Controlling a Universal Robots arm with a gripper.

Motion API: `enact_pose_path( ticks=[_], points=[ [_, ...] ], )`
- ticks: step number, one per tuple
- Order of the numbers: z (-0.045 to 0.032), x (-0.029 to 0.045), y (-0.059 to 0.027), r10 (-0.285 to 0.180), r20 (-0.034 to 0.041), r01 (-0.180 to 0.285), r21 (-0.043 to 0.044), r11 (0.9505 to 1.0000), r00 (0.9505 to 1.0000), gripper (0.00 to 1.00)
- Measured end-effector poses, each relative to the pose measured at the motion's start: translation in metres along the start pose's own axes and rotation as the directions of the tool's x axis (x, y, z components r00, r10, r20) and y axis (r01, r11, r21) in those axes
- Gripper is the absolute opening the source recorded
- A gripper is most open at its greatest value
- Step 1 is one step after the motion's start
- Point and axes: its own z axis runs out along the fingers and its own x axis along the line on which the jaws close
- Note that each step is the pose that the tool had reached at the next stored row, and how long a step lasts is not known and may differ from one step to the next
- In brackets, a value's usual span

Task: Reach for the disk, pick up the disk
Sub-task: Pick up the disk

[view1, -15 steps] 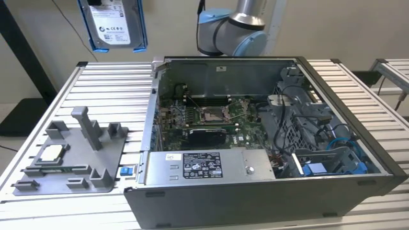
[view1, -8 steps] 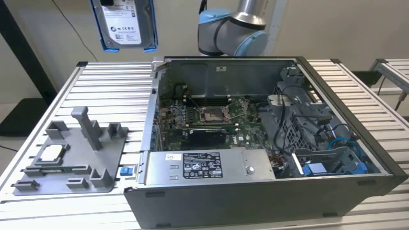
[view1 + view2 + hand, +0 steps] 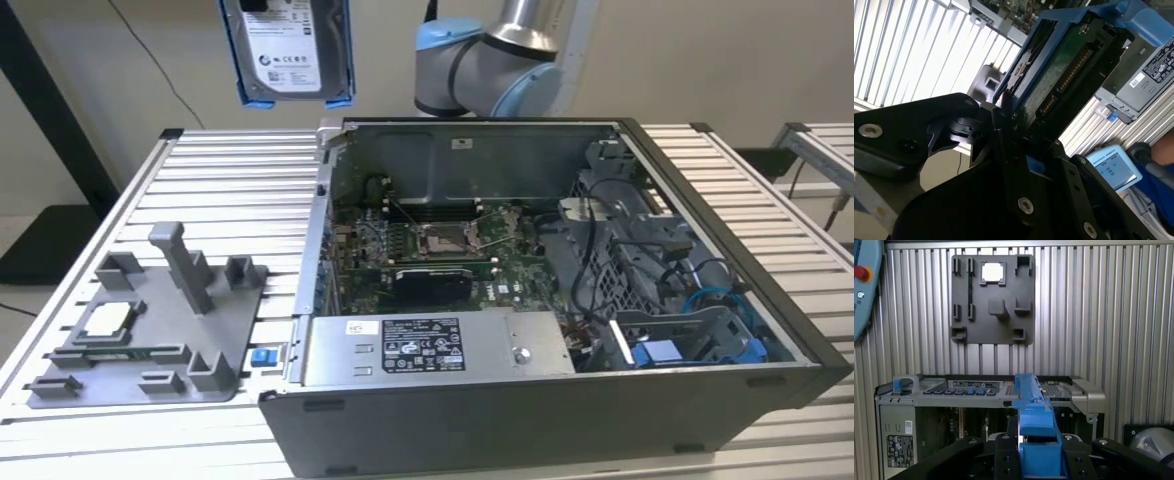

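The arm (image 3: 497,55) is smooth silver-grey metal, a thick tube running into a fat, rounded joint housing that is closed off by a pale blue cap (image 3: 445,36). A thin dark cable (image 3: 430,12) shows beside the upper tube. The gripper (image 3: 1038,452) is matt black all over. In both wrist views it is made of flat, plate-like links (image 3: 914,125) with rounded ends, stacked in layers. Bright silver screw heads (image 3: 870,130) sit sunk into those links in the second wrist view. In the first wrist view, smaller round screws (image 3: 1004,437) dot the plates.
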Motion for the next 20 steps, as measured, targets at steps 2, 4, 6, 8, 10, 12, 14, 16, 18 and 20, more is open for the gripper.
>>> enact_pose_path(
  ticks=[2,4,6,8,10,12,14,16,18,20],
  points=[
    [0.0001,-0.0001,-0.0062,0.0,0.0,0.0,-0.0001,1.0,1.0,0.0],
    [0.0003,-0.0003,-0.0121,0.0,0.0,0.0,-0.0001,1.0,1.0,0.0],
    [0.0005,-0.0004,-0.0183,0.0,0.0,0.0,0.0,1.0,1.0,0.0],
    [0.0007,-0.0005,-0.0245,0.0,0.0,0.0,0.0,1.0,1.0,0.0],
    [0.0008,-0.0006,-0.0305,0.0,0.0,0.0,0.0,1.0,1.0,0.0],
    [0.001,-0.0008,-0.0365,0.0,0.0,0.0,-0.0001,1.0,1.0,0.0],
    [0.0012,-0.0009,-0.0424,0.0,0.0,0.0,0.0,1.0,1.0,0.0],
    [0.0013,-0.001,-0.0484,0.0,0.0,0.0,0.0,1.0,1.0,0.0],
    [0.0015,-0.0011,-0.0544,0.0,0.0,0.0,0.0,1.0,1.0,0.0],
    [0.0016,-0.0013,-0.0607,0.0,0.0,0.0,-0.0001,1.0,1.0,0.0]
  ],
)
